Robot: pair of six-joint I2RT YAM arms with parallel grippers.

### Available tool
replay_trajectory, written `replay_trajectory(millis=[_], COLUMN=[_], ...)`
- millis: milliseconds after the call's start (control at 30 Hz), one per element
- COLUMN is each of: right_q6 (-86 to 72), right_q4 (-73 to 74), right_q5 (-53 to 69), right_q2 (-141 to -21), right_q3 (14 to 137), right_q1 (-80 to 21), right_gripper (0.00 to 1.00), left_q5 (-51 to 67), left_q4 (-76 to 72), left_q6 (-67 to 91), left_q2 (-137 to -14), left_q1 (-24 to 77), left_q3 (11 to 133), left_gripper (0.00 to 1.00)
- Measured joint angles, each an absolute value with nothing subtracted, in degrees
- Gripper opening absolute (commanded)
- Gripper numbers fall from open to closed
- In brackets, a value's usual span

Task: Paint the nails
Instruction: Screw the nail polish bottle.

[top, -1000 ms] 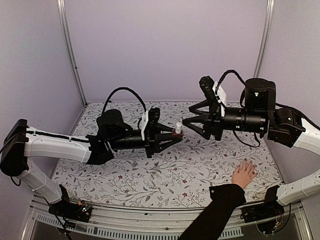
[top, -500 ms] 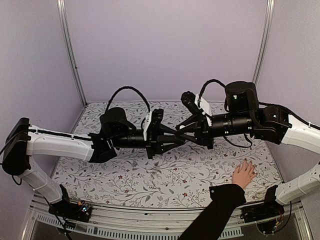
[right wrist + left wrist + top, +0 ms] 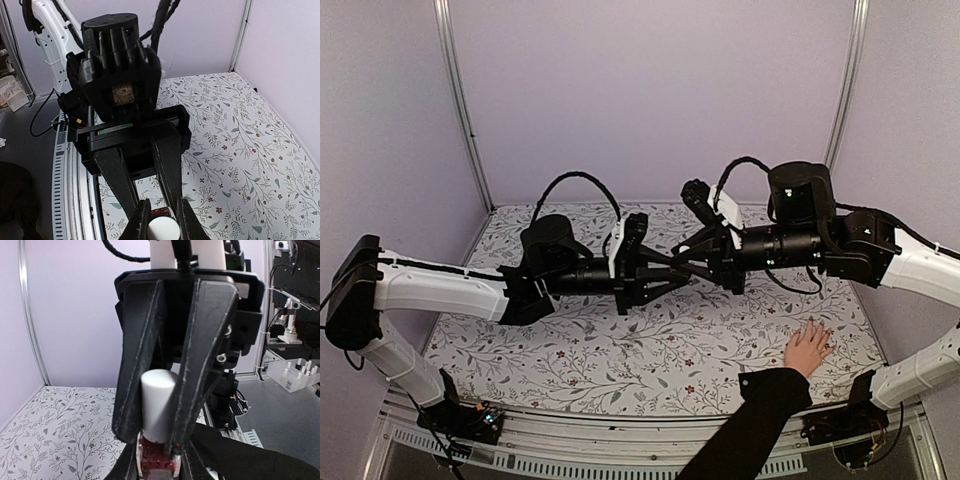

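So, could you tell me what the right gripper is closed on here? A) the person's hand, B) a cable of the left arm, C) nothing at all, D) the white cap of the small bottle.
D: the right gripper has its two fingers pressed against either side of the white cap atop the dark-red bottle.

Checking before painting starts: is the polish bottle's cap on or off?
On: the white cap sits atop the dark-red bottle, right gripper shut on the cap.
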State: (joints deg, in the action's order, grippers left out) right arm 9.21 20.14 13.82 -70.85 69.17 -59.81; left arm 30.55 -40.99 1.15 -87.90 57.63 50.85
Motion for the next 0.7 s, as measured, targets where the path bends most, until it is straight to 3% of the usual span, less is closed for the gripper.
replay_trajectory(millis=[700], right_q6=[-3.7], right_q4=[14.39], right_q5=[-5.45], right_q2=[-77.23], right_q3=[69.38], right_q1=[-59.09], right_gripper=[0.0], left_q5=[0.8], left_q4=[-45.6], left_q6=[1.43], left_q2=[-93.08], left_q1=[61.39], left_q3=[50.74], left_gripper=[0.0])
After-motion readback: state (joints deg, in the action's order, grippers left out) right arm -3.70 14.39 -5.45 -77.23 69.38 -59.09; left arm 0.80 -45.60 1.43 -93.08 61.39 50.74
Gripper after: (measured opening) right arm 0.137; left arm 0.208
